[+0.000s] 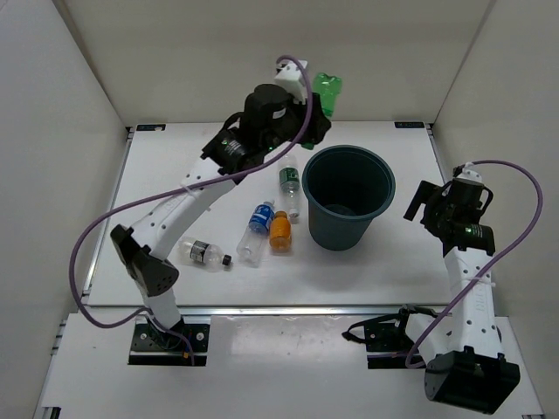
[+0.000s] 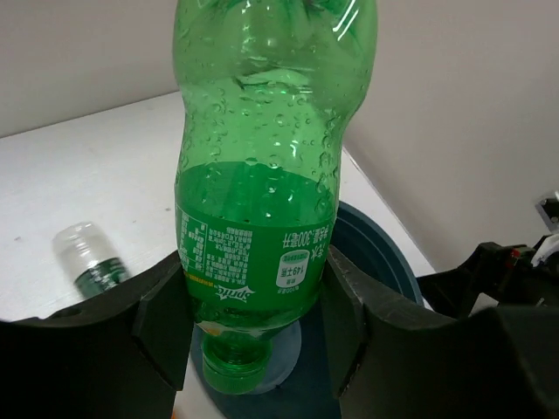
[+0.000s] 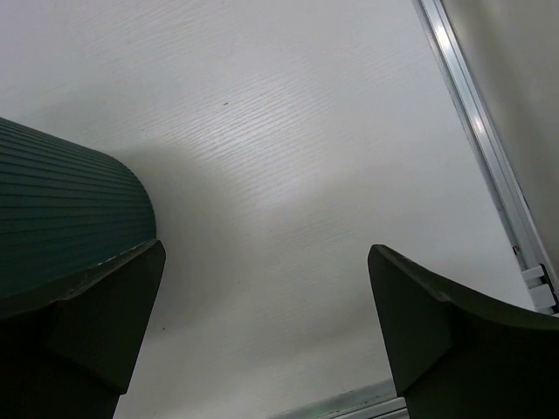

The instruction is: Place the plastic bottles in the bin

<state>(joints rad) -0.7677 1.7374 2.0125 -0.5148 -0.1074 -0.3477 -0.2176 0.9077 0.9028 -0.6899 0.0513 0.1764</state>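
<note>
My left gripper (image 1: 316,112) is shut on the green bottle (image 1: 327,92) and holds it high, just behind the bin's (image 1: 348,166) far-left rim. In the left wrist view the green bottle (image 2: 262,175) hangs cap down between the fingers (image 2: 166,332), above the bin (image 2: 384,262). On the table left of the bin lie a clear bottle with a green label (image 1: 289,185), a blue-label bottle (image 1: 257,229), an orange bottle (image 1: 279,230) and a clear bottle with a black cap (image 1: 204,254). My right gripper (image 1: 415,208) is open and empty, just right of the bin (image 3: 61,218).
White walls close in the table on three sides. An aluminium rail (image 3: 489,148) runs along the table's right edge. The green-label bottle also shows at the left in the left wrist view (image 2: 92,266).
</note>
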